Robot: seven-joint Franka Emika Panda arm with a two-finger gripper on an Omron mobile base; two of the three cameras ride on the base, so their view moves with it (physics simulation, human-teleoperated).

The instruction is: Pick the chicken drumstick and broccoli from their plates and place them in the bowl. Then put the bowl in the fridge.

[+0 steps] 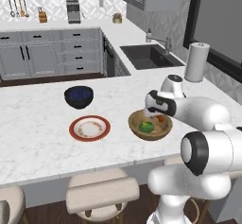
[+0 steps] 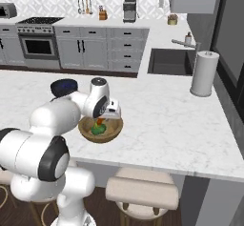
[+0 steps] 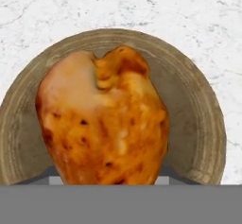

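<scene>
Close up, chicken drumstick hides jaws' tips over bowl; grip likely, jaws' gap unseen; broccoli inside.

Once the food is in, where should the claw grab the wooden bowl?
Probably the bowl's thin rim, coming straight down from above with one finger inside, one outside. It is too wide and shallow to span whole. The near rim looks bare; the broccoli and chicken drumstick sit farther in.

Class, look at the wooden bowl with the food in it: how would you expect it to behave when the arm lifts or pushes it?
The wooden bowl looks wide and shallow, so probably stable, unlikely to tip. The broccoli and chicken drumstick lie loose, so may shift if tilted. On the marble counter it would likely slide.
</scene>
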